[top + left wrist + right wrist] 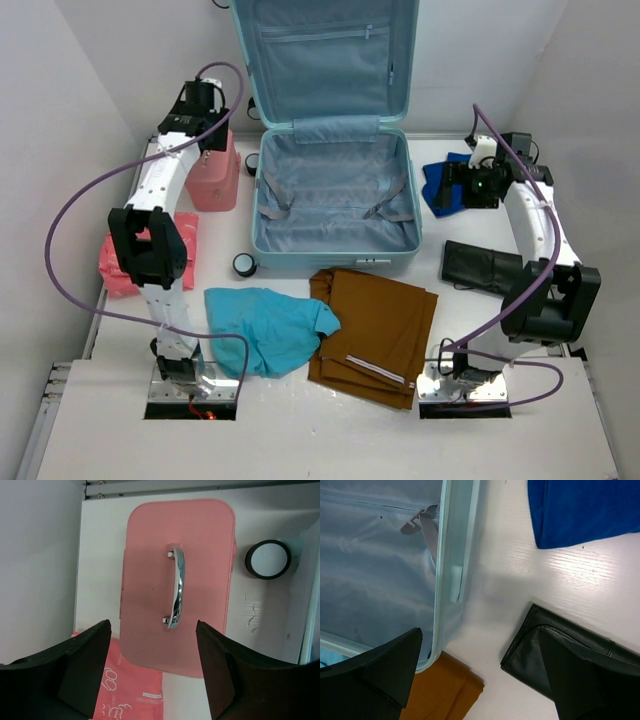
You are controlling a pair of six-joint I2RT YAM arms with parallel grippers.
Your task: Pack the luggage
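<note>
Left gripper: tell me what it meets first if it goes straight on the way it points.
Most likely the pink case: the left gripper, jaws apart, points down at its lid, the chrome handle close beside the midline. Whether lid or handle comes first is unclear.

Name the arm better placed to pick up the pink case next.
Left. The left gripper hangs open over the pink case, with its handle centred in the left wrist view. The right gripper sits across the luggage, by the blue cloth and black pouch.
</note>
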